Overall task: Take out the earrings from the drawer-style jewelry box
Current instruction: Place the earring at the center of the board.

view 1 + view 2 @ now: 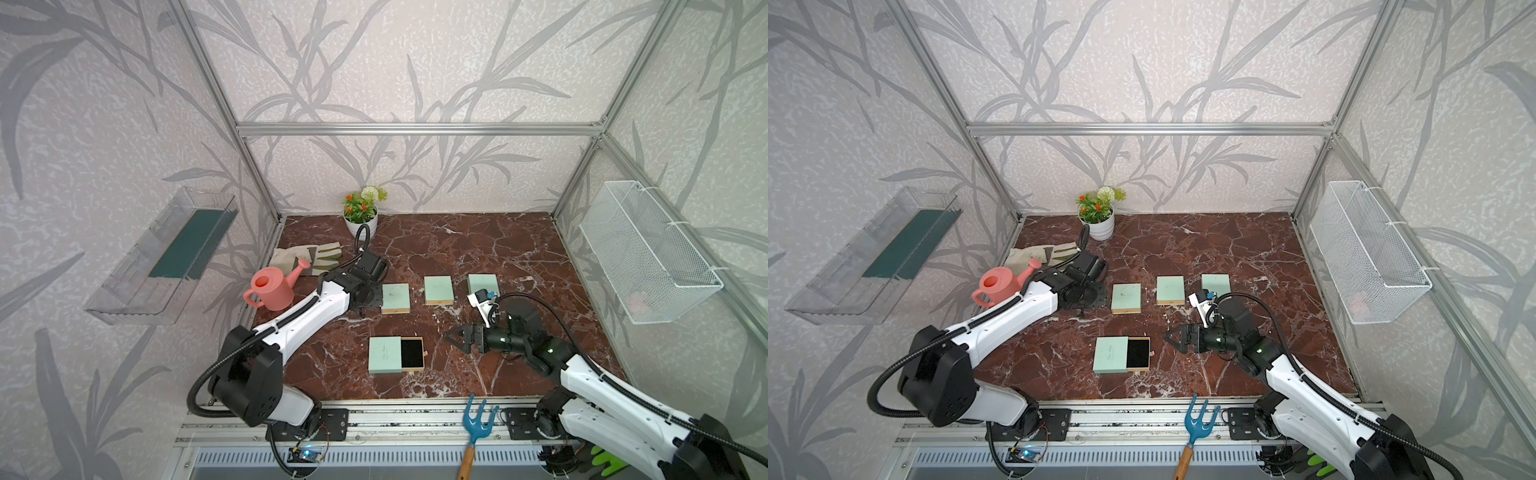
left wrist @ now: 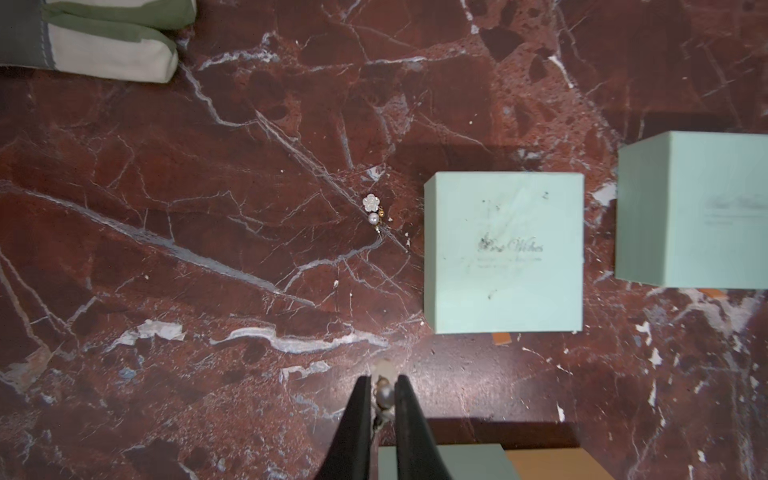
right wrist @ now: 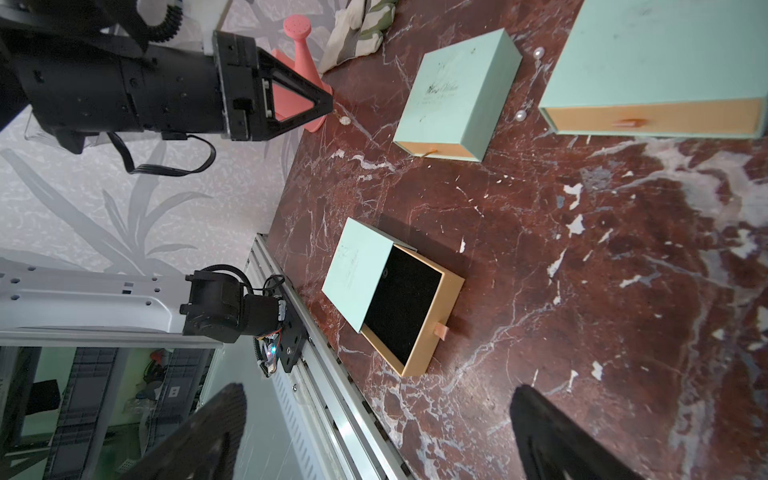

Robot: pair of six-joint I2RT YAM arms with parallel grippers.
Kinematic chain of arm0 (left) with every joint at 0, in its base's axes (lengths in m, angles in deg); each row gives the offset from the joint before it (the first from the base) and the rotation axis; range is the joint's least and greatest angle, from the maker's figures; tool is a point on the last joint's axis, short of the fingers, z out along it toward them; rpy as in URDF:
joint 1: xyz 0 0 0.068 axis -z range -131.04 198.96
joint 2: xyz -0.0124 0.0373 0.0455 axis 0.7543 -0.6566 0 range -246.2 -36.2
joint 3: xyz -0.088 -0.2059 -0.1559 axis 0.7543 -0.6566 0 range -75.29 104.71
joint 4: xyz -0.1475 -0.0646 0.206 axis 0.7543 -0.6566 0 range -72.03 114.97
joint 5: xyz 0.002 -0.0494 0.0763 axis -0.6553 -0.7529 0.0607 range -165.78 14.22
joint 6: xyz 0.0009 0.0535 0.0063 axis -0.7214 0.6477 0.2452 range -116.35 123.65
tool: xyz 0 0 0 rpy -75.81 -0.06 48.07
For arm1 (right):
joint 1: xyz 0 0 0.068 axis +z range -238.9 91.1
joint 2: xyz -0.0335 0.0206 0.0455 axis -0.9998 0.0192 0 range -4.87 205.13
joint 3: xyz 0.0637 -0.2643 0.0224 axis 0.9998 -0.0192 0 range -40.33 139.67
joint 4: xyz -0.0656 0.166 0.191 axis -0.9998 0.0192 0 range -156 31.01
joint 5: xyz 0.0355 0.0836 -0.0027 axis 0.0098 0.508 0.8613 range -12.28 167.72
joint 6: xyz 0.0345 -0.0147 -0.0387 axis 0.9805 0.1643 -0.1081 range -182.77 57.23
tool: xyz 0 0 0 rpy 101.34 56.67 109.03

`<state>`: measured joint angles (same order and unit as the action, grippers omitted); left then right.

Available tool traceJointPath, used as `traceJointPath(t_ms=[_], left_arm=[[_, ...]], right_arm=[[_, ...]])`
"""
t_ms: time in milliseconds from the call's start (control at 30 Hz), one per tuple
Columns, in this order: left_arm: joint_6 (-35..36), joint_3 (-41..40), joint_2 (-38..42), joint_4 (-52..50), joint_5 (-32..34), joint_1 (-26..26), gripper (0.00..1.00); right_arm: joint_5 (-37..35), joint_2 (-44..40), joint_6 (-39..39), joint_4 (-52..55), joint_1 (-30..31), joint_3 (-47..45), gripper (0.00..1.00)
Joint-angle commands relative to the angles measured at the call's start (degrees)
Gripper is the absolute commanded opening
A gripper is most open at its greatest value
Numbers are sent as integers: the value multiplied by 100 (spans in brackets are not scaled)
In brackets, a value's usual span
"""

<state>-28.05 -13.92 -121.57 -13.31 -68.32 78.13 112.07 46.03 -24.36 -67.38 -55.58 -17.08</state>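
The jewelry box (image 1: 384,354) lies near the table's front with its drawer (image 1: 412,353) pulled out to the right. The drawer's black lining (image 3: 405,307) shows bare. My left gripper (image 2: 383,379) is shut on one earring (image 2: 385,395), a small pearl piece, well above the table left of a closed mint box (image 2: 503,253). Another earring (image 2: 372,208), a pale flower with a pearl, lies on the marble a short way beyond the fingertips. My right gripper (image 1: 451,334) hangs open to the right of the drawer with nothing between its fingers.
Three closed mint boxes (image 1: 438,289) sit in a row behind the open one, with two loose pearls (image 3: 521,115) between them. At back left stand a pink watering can (image 1: 272,291), gloves (image 1: 305,257) and a plant pot (image 1: 360,222). A blue rake (image 1: 478,419) lies on the front rail.
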Motion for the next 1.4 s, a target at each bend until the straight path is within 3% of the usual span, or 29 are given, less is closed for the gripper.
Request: traceJointPath(t_ms=[0, 333, 833, 1200, 1367], left_arm=[[-97, 215, -278, 181, 70, -84, 14], [-116, 262, -1199, 569, -50, -218, 13], [-95, 269, -1756, 799, -188, -350, 15], [-104, 271, -1770, 813, -279, -368, 20], [-205, 135, -1189, 724, -348, -369, 20]], right_arm=[[141, -1, 103, -410, 25, -98, 99], [81, -104, 31, -187, 18, -162, 99], [37, -55, 36, -174, 18, -162, 99], [-8, -19, 55, -168, 23, -180, 99], [-271, -1, -139, 236, 30, -56, 99]])
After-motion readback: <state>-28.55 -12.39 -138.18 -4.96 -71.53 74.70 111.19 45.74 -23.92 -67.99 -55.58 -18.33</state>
